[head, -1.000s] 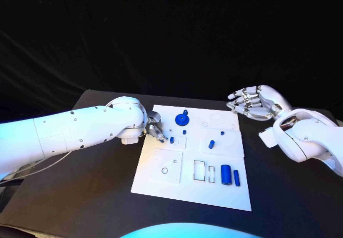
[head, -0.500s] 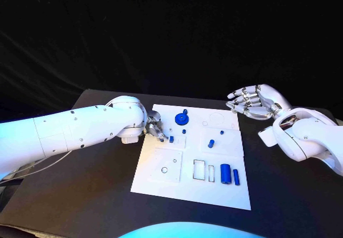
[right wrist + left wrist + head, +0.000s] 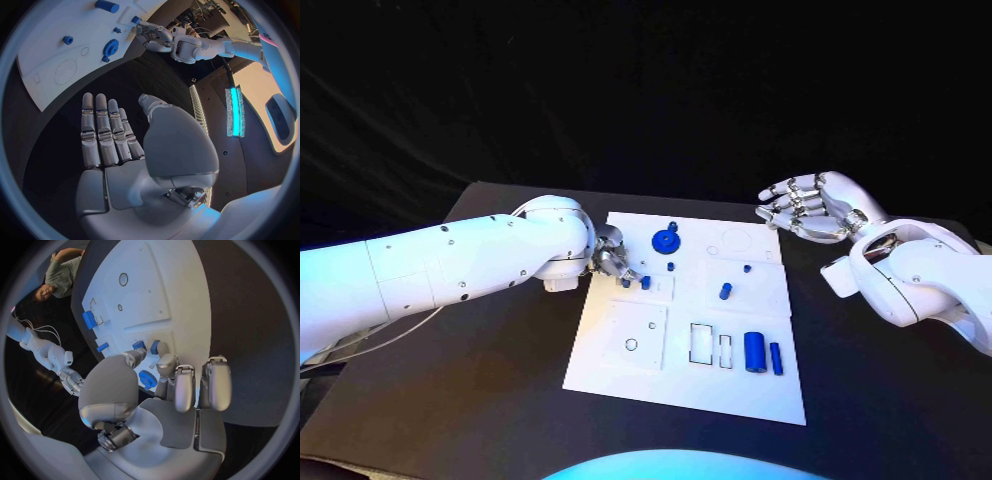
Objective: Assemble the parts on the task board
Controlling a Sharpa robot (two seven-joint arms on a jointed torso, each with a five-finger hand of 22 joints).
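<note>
1. Lying mid-table: one board, bearing one gear near its far edge and seven smaller parts.
2. Fingers parted around one part at the board's left edge: left hand.
3. Hovering off the far right corner, fingers released, holding nothing: right hand.

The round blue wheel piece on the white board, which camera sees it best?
The head view: the round blue wheel piece lies unobstructed near the task board's far edge. In the left wrist view it is partly hidden behind the left hand's fingers. The right wrist view shows it small, at an angle.
</note>
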